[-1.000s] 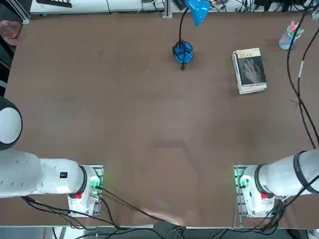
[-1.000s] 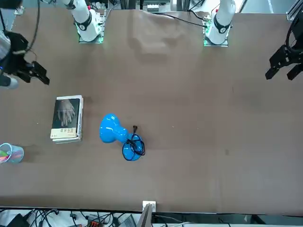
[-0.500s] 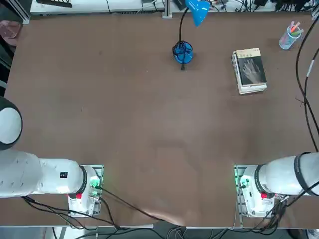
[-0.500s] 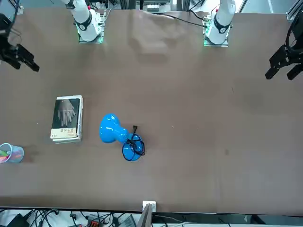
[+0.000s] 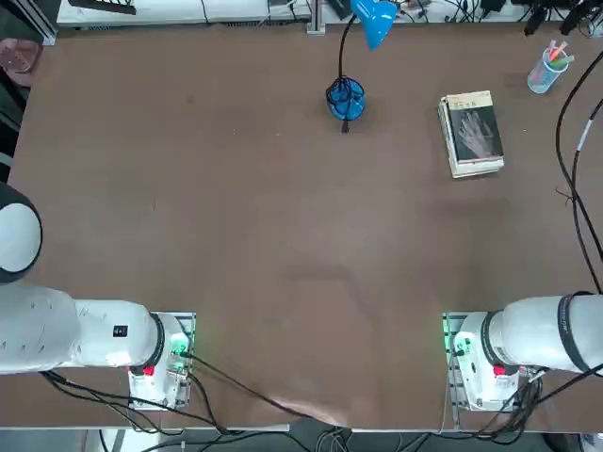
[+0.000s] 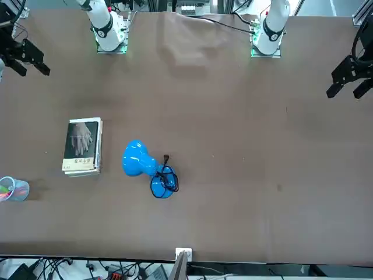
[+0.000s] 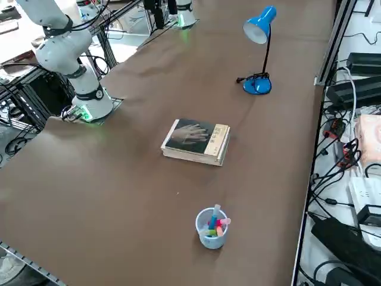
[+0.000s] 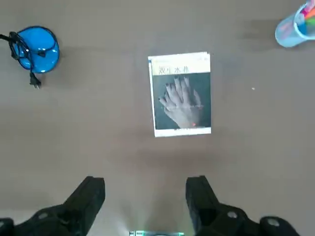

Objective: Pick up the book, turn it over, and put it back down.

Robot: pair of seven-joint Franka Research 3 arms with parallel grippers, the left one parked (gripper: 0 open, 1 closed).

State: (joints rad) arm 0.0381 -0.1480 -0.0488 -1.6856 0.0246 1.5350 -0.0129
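The book (image 5: 471, 133) lies flat at the far right of the table, dark grey cover with a pale hand image facing up, white page edges showing (image 7: 196, 141). In the front view the book (image 6: 83, 146) rests well clear of my right gripper (image 6: 26, 63), which hangs high above the table's right edge, nearer the arms' bases than the book. In the wrist view the gripper (image 8: 146, 194) is open, with nothing between its fingers (image 8: 93, 196). The book (image 8: 180, 93) sits far below, out past the fingertips.
A blue desk lamp (image 5: 346, 94) stands at the far middle of the table, left of the book. A clear cup of coloured pens (image 5: 546, 68) stands in the far right corner, near the book. Black cables (image 5: 573, 188) hang over the right edge.
In the front view my right gripper has drifted away from the book, toward the bases' side. It stays open. The book, lamp and cup have not moved.
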